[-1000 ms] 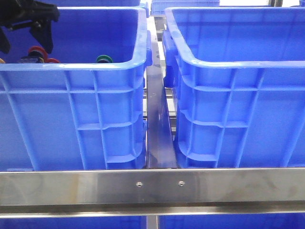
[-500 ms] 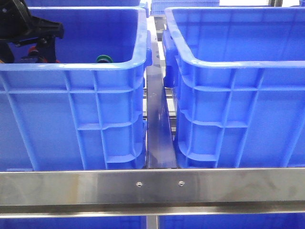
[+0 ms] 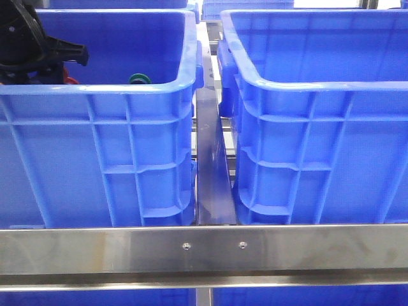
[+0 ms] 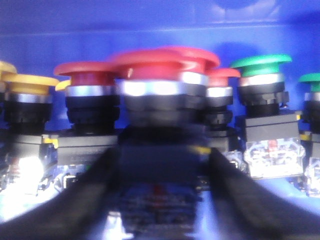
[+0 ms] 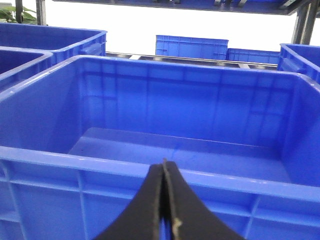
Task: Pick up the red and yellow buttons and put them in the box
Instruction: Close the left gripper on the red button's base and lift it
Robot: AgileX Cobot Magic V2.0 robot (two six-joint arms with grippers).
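Note:
Deep in the left crate [image 3: 95, 89], my left gripper [image 4: 162, 165] is open, its two dark fingers on either side of the black body of a red button [image 4: 160, 65]. The view is blurred, and I cannot tell whether the fingers touch the body. More red buttons [image 4: 87, 75] and yellow buttons [image 4: 27, 85] stand in a row beside it. In the front view the left gripper [image 3: 38, 54] covers most of them; one red edge [image 3: 70, 80] shows. My right gripper [image 5: 164, 167] is shut and empty, just outside the near rim of the box [image 5: 125, 167], the right crate [image 3: 306, 86].
Green buttons [image 4: 260, 62] stand in the same row; one green cap [image 3: 139, 79] shows over the left crate's rim. A steel rail [image 3: 204, 248] runs across the front and a steel strip [image 3: 210, 159] lies between the crates. More blue crates [image 5: 192, 47] stand behind.
My left gripper has dropped lower into the left crate and shifted right, now covering the red buttons in the front view.

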